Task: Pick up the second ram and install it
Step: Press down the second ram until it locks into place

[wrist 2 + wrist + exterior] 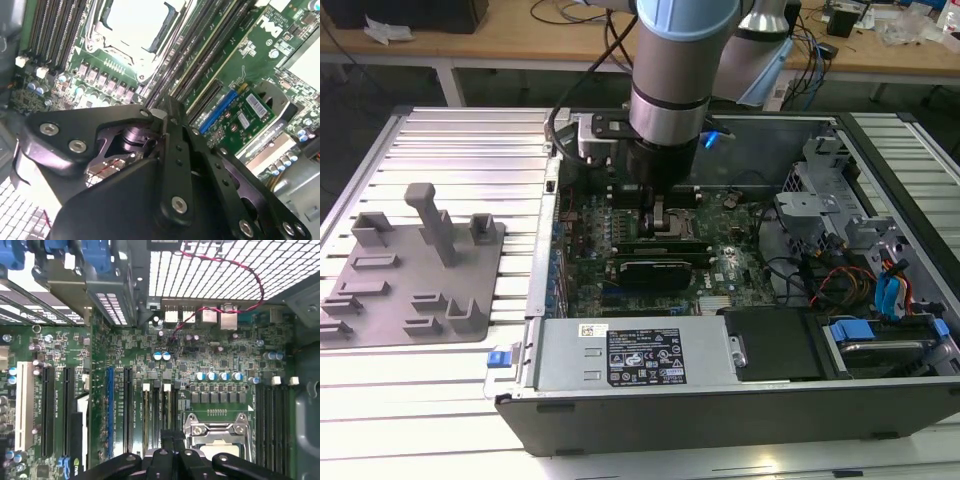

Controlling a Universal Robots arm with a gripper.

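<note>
My gripper point(660, 225) reaches down into the open computer case point(740, 400), over the memory slots beside the processor socket point(217, 437). The second ram point(205, 52) is a long narrow green stick seen edge-on, standing in a slot and running away from the fingertips. In the exterior view it lies as a dark strip point(665, 243) right under the gripper, beside another stick. In both wrist views the fingers sit close together on its top edge, gripper point(172, 445) and gripper point(162, 107) shut. The part of the stick under the fingers is hidden.
The grey tray point(400, 285) with upright holders lies on the slatted table at the exterior view's left. Inside the case are a black expansion card point(655, 270), the power supply point(640, 355), a drive cage point(840, 200) and loose cables point(830, 280).
</note>
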